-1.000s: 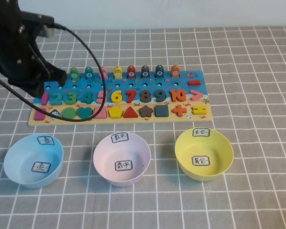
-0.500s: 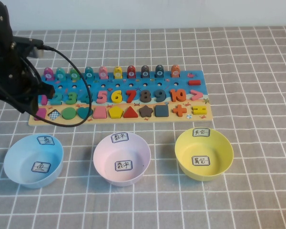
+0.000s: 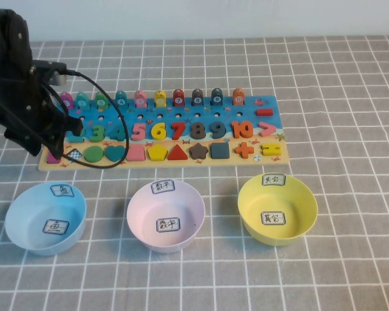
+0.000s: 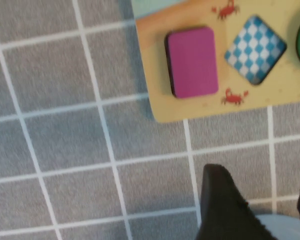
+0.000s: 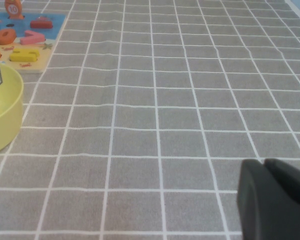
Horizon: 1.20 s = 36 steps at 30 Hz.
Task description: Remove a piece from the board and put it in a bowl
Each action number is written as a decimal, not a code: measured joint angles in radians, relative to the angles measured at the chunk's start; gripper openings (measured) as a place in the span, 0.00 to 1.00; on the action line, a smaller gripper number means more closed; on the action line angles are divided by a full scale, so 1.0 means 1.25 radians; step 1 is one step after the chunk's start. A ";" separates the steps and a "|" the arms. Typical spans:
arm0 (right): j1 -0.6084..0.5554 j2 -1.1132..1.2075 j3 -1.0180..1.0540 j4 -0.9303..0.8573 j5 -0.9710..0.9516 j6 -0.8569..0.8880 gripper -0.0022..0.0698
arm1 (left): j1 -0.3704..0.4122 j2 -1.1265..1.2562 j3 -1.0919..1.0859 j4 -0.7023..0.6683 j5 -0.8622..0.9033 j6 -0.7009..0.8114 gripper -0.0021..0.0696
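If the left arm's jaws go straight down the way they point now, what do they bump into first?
Probably the magenta piece at the board's left end; the left gripper, jaws apart, hangs over that corner. Depth is unclear.

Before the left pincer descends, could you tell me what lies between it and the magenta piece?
Nothing: in the left wrist view only the board's tan edge and bare grey mat separate the left pincer from the magenta piece.
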 joint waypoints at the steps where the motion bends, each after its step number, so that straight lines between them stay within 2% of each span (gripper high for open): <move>1: 0.000 0.000 0.000 0.000 0.000 0.000 0.00 | 0.000 0.004 -0.010 0.000 0.000 0.000 0.43; 18: 0.000 0.000 0.000 0.000 0.000 0.000 0.00 | 0.005 0.097 -0.087 0.013 -0.014 0.000 0.44; 26: 0.000 0.000 0.000 0.000 0.000 0.000 0.00 | 0.021 0.105 -0.094 0.006 -0.015 0.000 0.54; 36: 0.000 0.000 0.000 0.000 0.000 0.000 0.00 | 0.024 0.107 -0.099 0.006 -0.047 0.000 0.56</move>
